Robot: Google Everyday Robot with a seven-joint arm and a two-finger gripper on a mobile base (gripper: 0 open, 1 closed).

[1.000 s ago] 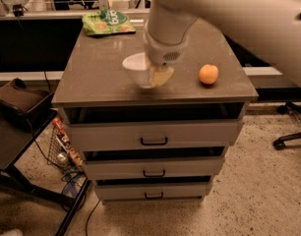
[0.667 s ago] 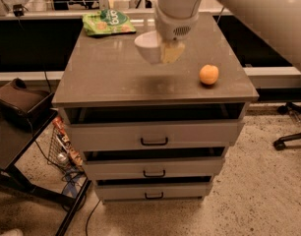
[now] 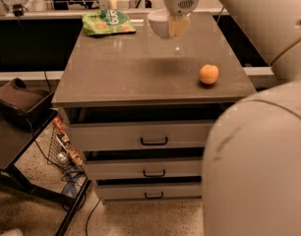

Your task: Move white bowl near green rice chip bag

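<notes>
The white bowl (image 3: 159,23) hangs in the air above the far part of the grey cabinet top (image 3: 140,68), tilted and held at its right rim by my gripper (image 3: 176,26), which is shut on it. The green rice chip bag (image 3: 107,22) lies flat at the far left corner of the top, to the left of the bowl. The bowl's shadow falls on the top below it.
A small orange fruit (image 3: 209,74) sits near the right front of the top. The cabinet has three drawers (image 3: 153,141) with dark handles. A dark stand (image 3: 20,102) is at the left. My arm (image 3: 258,151) fills the right foreground.
My gripper has lifted the bowl off the top and carried it toward the far edge, closer to the green bag. The fruit and the bag have not moved.
</notes>
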